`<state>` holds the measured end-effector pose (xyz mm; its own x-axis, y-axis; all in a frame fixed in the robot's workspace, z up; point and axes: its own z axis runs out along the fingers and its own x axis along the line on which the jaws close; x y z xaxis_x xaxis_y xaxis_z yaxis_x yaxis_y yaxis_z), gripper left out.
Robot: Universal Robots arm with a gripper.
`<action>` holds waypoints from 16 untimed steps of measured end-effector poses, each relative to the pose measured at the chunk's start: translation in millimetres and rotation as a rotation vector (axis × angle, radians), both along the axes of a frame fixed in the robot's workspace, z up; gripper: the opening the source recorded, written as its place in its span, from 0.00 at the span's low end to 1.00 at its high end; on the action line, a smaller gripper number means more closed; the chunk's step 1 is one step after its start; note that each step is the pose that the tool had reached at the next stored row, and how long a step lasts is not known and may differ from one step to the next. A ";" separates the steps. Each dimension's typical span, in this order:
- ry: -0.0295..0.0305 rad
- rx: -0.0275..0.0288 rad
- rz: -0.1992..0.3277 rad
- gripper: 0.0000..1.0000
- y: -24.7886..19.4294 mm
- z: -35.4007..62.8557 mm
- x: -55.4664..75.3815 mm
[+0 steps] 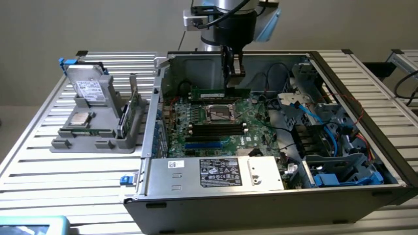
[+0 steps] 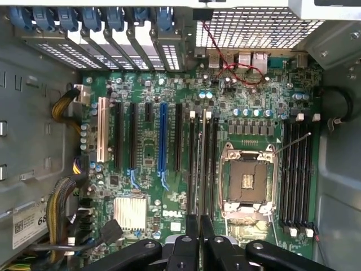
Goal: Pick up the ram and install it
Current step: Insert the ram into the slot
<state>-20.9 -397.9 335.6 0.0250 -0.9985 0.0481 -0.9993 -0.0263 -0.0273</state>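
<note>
Exterior view first: the arm reaches down from above into the open computer case (image 1: pixel 274 200), which lies on its side on the slatted tabletop (image 1: pixel 78 171). The hand (image 1: pixel 232 81) is clenched on the ram (image 1: pixel 212 92), pinching the long green strip by its upper edge near its middle. The ram hangs level and on edge over the motherboard (image 1: pixel 196 117), just past the open processor socket (image 1: pixel 222 111) on the side away from the row of black slots (image 1: pixel 216 129). I cannot tell from where I stand whether its lower edge touches the board or sits a little above it.

On the exterior view's left, right beside the case, a gray holder (image 1: pixel 98 134) stands on the tabletop. It carries a boxy silver drive (image 1: pixel 88 88) leaning upright and a square silver processor chip (image 1: pixel 80 119) lying flat below it.

From the wrist view, the hand (image 2: pixel 199 221) shows its dark fingers (image 2: pixel 192 226) drawn close together above the motherboard (image 2: pixel 146 96). The processor socket (image 2: pixel 248 180) lies open just beside them, and a blue slot (image 2: pixel 162 141) runs among black ones on the other side.
</note>
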 end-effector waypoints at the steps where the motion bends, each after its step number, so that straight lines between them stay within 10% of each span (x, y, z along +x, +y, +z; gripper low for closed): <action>1: -0.0001 -0.0022 0.005 0.14 0.5 -1.0 -0.1; 5: -0.0002 -0.0121 0.019 0.14 1.5 -7.8 -0.6; 7: -0.0004 -0.0369 0.019 0.14 15.7 -13.7 -0.6; 8: -0.0004 -0.0444 0.019 0.14 15.4 -20.2 -0.6; 16: -0.0005 -0.0442 0.019 0.14 6.8 -28.4 -0.4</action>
